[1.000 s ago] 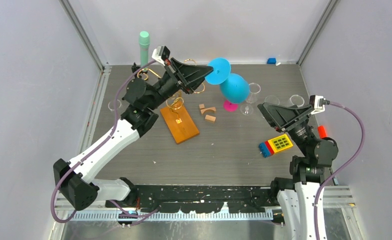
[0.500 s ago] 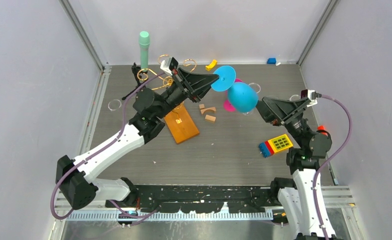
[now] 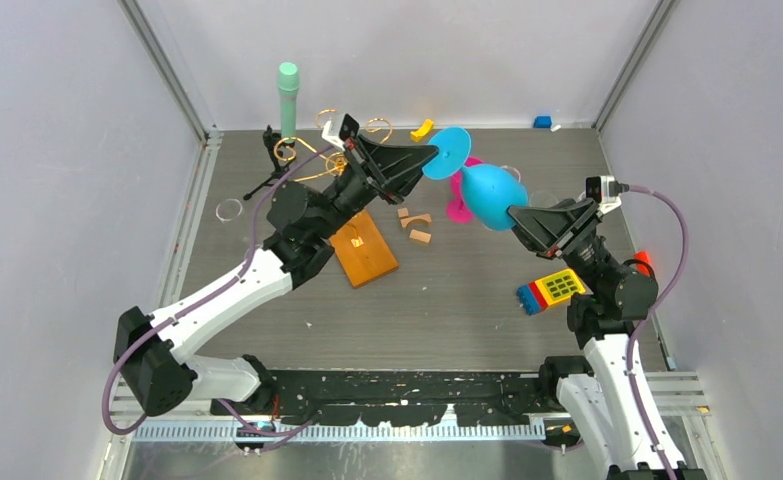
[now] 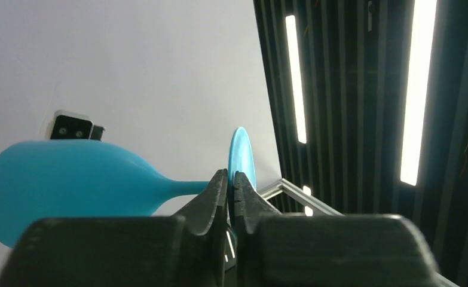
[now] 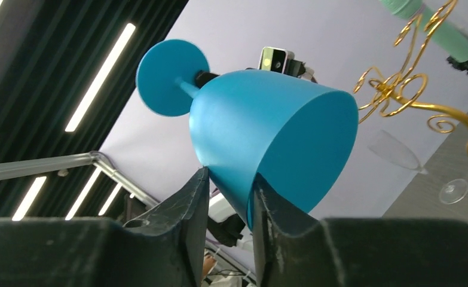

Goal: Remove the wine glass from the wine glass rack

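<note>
Behind your left gripper stands the gold wire wine glass rack on its orange-brown wooden base. That gripper is clamped on the thin foot of the turquoise, smooth-walled wine glass, held sideways in the air clear of the rack. It looks light, stiff and slippery, so favour the foot; your right gripper straddles the bowl's rim, but I cannot tell whether it is pressing.

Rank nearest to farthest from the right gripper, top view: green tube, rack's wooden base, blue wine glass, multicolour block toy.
1. blue wine glass, in its jaws
2. block toy, near right
3. wooden base, centre-left
4. green tube, far left
</note>
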Robot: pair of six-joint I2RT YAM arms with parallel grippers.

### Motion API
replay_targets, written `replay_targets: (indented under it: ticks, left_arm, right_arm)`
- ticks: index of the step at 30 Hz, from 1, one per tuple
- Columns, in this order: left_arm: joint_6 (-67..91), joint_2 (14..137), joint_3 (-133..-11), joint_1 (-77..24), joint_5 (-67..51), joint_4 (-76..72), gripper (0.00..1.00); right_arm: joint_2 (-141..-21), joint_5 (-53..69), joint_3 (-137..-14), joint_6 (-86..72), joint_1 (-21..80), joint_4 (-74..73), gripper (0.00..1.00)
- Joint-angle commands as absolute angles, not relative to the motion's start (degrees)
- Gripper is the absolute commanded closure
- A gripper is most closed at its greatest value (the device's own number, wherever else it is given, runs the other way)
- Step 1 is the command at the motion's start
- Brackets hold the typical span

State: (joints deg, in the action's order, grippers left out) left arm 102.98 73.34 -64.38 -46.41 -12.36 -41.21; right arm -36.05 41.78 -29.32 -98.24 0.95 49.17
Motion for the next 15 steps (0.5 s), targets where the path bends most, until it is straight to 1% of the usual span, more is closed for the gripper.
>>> replay_targets:
  ticks: [1,2,3,4,7,11,13,15]
  left_arm:
    - [102.15,73.89,-64.18,-46.67,-11.62,-46.23,0.87]
    - [102.1,73.87,-64.16,-46.67,-11.9,-46.43,0.8]
    - [101.86,73.86,-64.16,-46.67,-12.14,-46.62,0.72]
    - [101.38,73.74,-64.03,-46.67,-12.36,-46.73,0.63]
    - [98.27,71.68,-62.76,-46.67,-11.44,-47.04,0.44]
    - [91.27,66.58,-60.49,-46.76,-10.39,-45.9,0.23]
    - [87.34,63.62,-59.64,-46.76,-11.26,-43.11,0.18]
    - [84.11,60.55,-58.34,-46.76,-11.91,-39.71,0.14]
  right_arm:
    - [-35.62,40.71,-31.11,-100.45,2.0,56.26,0.79]
    - [-35.56,40.24,-31.11,-100.5,1.97,56.1,0.85]
    - [-35.48,40.07,-31.11,-100.53,2.01,55.91,0.96]
    - [-35.4,39.68,-31.09,-100.54,2.01,55.55,0.99]
    - [-35.32,38.58,-31.27,-100.25,1.95,54.69,1.0]
    - [-34.96,38.34,-35.35,-96.46,1.95,48.83,1.0]
    - [-34.04,38.53,-38.98,-90.87,1.95,40.74,1.0]
    - [-32.68,37.37,-43.69,-82.28,1.95,23.06,1.0]
